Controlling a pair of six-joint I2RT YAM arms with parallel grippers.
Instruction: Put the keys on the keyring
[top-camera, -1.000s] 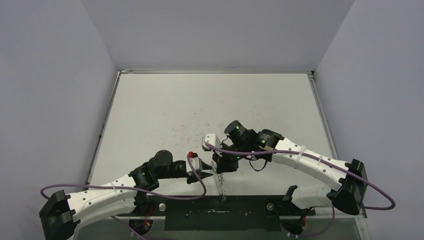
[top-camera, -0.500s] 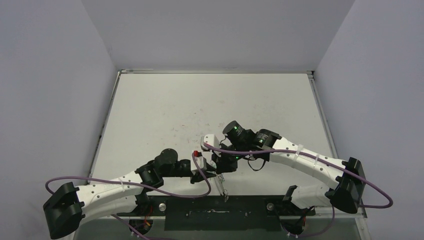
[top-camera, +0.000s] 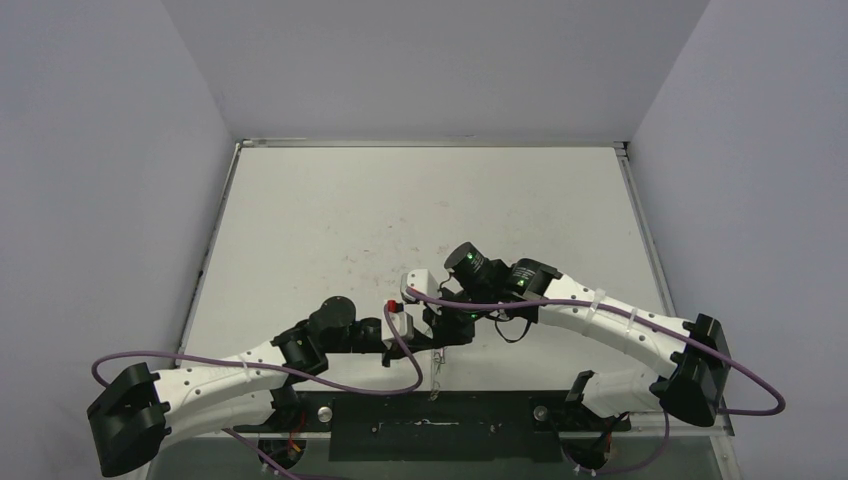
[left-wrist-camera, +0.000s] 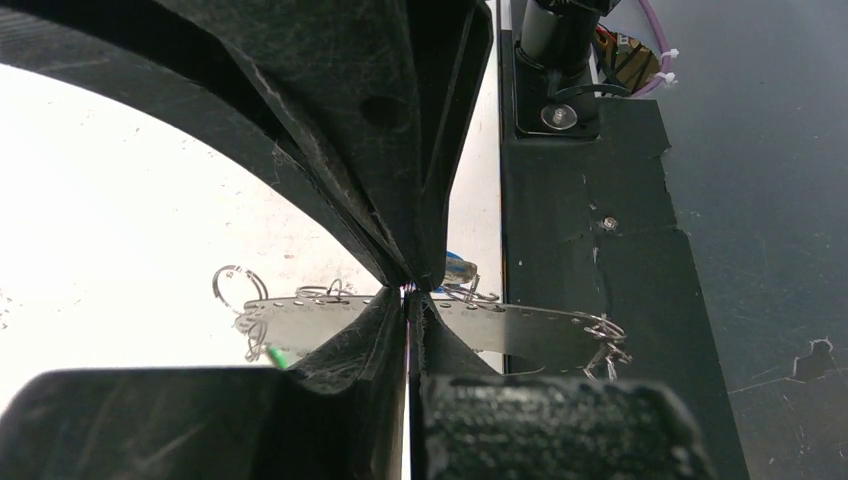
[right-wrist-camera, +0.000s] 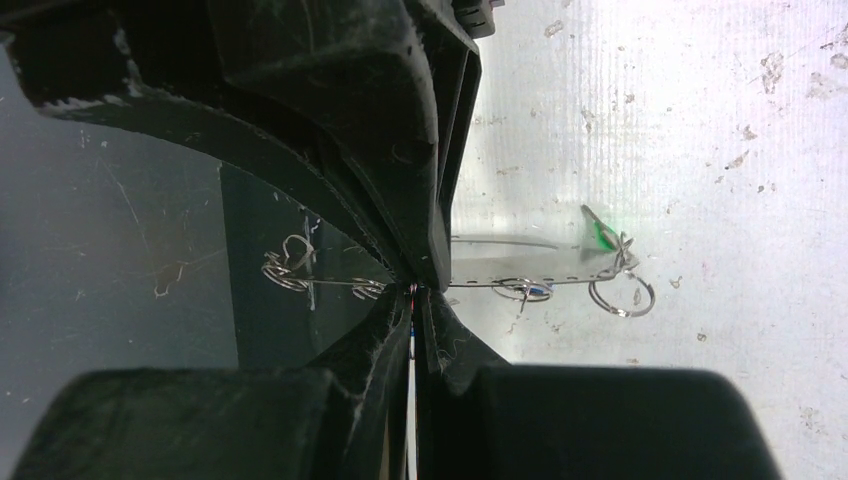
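- Nearest, a black base strip runs just under the keyring. The hoop hangs edge-on over the seam between the strip and the white counter.
- From above, the keyring is only a thin sliver. The wrist views show small rings dangling along its rim, a blue key and a green key.
- Above the keyring, the left pincer and the right pincer are each clamped tight on its rim, tips almost touching.
- Beyond the keyring, the counter stretches wide to the far wall, with both side edges well apart from it.
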